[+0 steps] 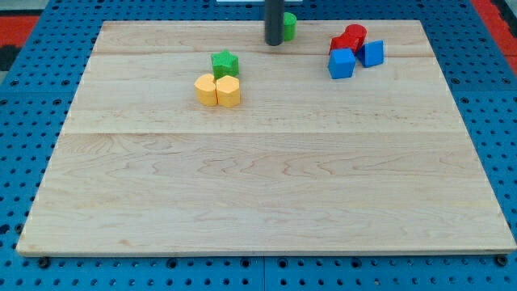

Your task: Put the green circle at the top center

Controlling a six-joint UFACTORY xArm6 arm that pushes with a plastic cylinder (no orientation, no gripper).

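Note:
The green circle [289, 26] sits near the top edge of the wooden board [266, 202], just right of centre, partly hidden by my rod. My tip [274, 42] rests on the board, touching or nearly touching the circle's left side. A green star [224, 63] lies lower left of the tip.
Two yellow blocks [217, 90] sit side by side just below the green star. At the view's upper right, a red block [350, 37] adjoins two blue blocks [342, 63] [371, 53]. Blue pegboard [24, 121] surrounds the board.

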